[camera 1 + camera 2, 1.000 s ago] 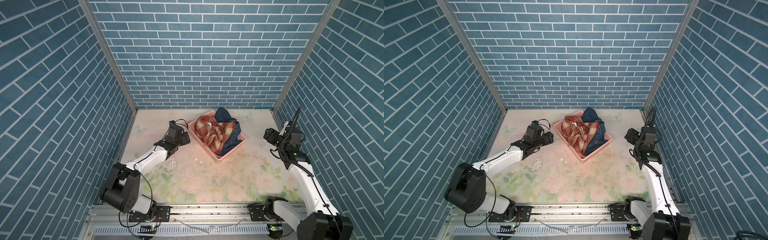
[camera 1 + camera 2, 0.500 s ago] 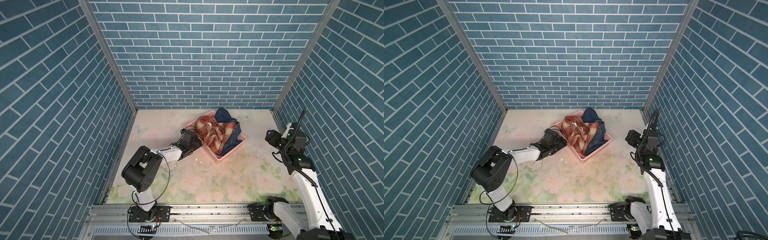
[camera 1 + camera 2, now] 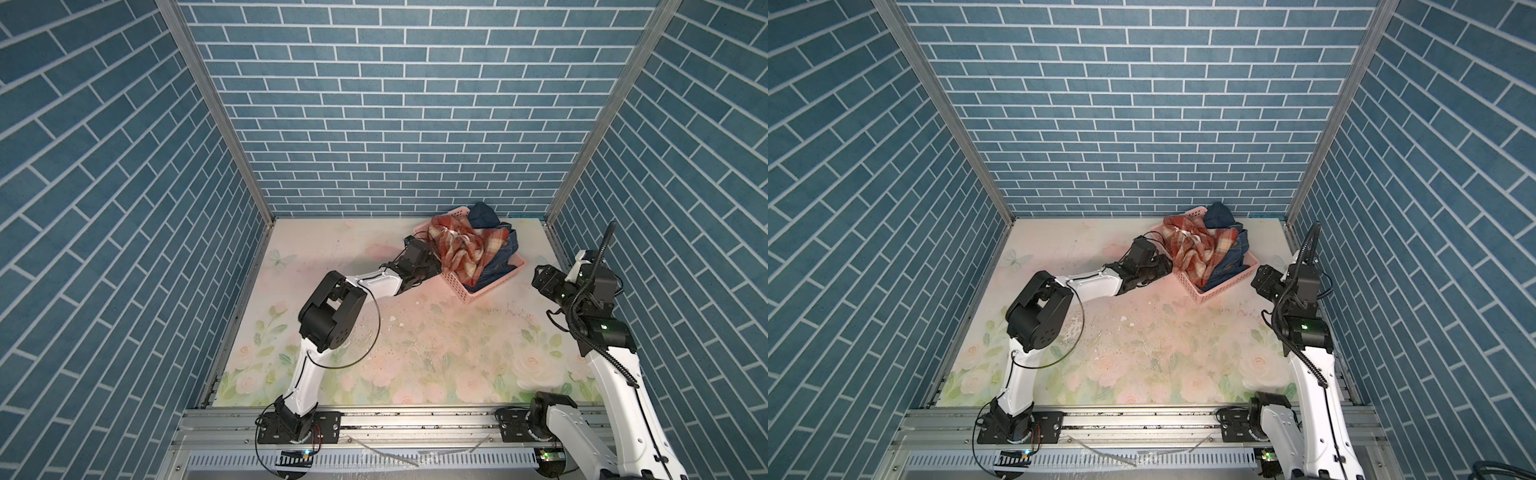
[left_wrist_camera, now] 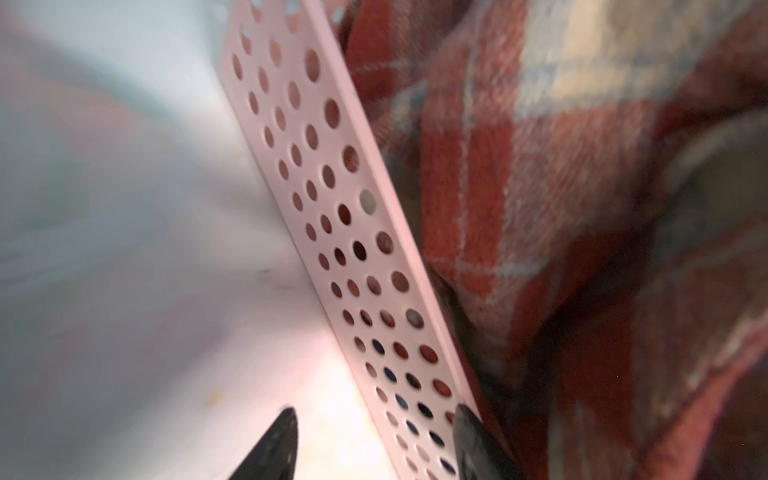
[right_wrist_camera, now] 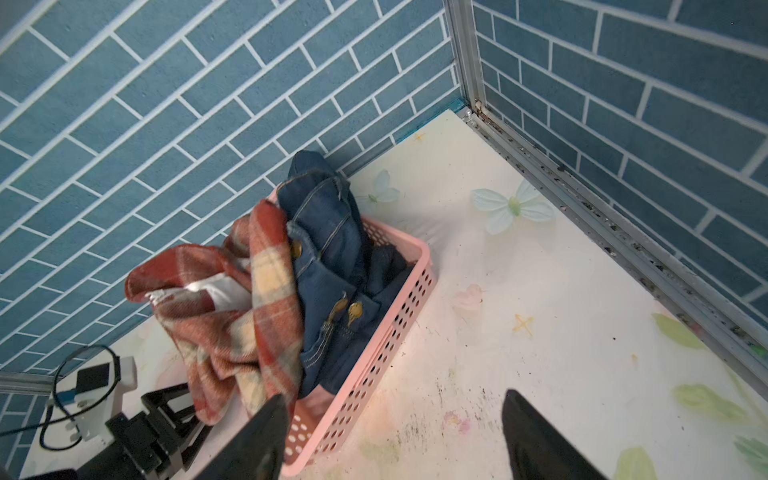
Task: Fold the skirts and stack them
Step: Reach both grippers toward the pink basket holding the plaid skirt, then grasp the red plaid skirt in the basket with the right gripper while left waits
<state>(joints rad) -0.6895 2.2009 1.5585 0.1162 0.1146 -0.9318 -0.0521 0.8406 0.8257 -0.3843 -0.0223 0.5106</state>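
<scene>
No lettering, number, brand mark or sign can be read anywhere in these views. In the right wrist view, a white patch [image 5: 208,291] inside the plaid skirt [image 5: 232,340] may be a sewn-in label, but it is too small and creased for any print to be made out.

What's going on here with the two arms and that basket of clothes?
A plaid skirt and denim skirts lie crumpled in the pink basket, none folded yet. The left gripper is open astride the basket's wall, beside the plaid. The right gripper hangs open over the table, holding nothing.
</scene>
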